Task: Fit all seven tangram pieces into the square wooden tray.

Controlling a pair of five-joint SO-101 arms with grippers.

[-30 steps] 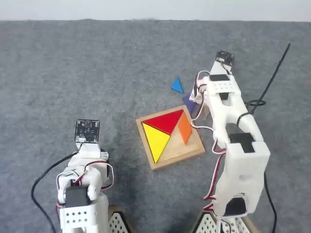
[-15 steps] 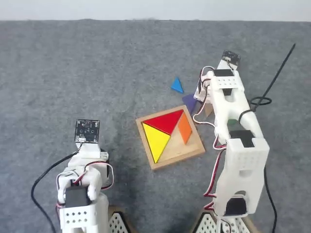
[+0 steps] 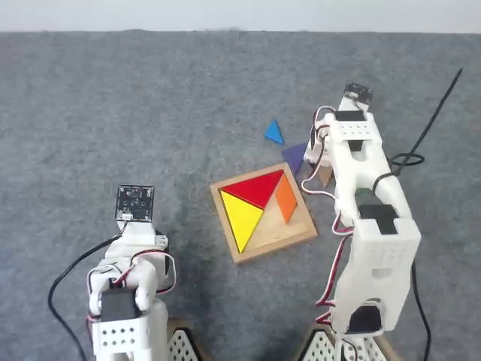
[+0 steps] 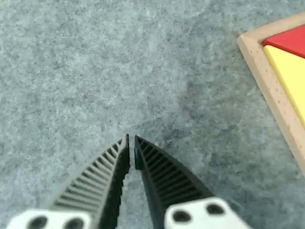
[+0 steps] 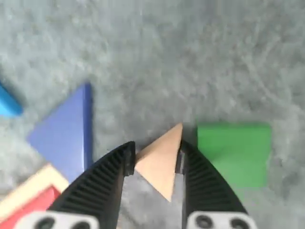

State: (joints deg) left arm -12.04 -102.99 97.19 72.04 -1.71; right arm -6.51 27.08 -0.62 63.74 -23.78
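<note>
One tan triangle (image 5: 159,161) gripped in R pincer (image 5: 156,149), beside green square (image 5: 233,152); L pincer (image 4: 131,141) clenched empty

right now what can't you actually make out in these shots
High view: the right arm hides the green square and part of the purple triangle.
Right wrist view: the light blue piece is cut by the frame edge; whether the tan triangle in the right pincer is lifted off the mat is unclear.
Left wrist view: the tray is cut by the edge.
</note>
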